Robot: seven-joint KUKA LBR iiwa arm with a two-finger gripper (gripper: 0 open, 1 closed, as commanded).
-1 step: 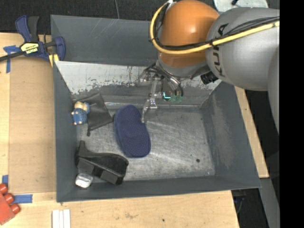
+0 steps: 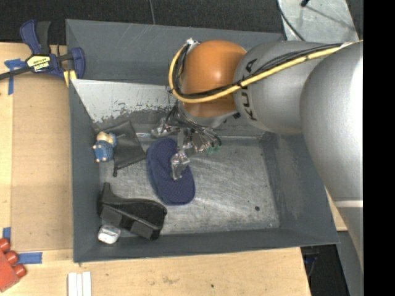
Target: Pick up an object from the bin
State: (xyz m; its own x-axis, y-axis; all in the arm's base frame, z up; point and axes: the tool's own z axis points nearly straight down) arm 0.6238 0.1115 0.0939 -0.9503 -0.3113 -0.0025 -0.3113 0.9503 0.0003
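Dark-blue oval fabric piece (image 2: 171,179) lies mid-floor in the grey metal bin (image 2: 247,184), with the gripper (image 2: 179,164) down on its upper half under the orange wrist cover; how the jaws stand cannot be told. To its left are a dark grey wedge-shaped piece (image 2: 129,145) and a small blue-and-yellow figurine (image 2: 103,147). A black chunky tool (image 2: 133,213) lies at lower left.
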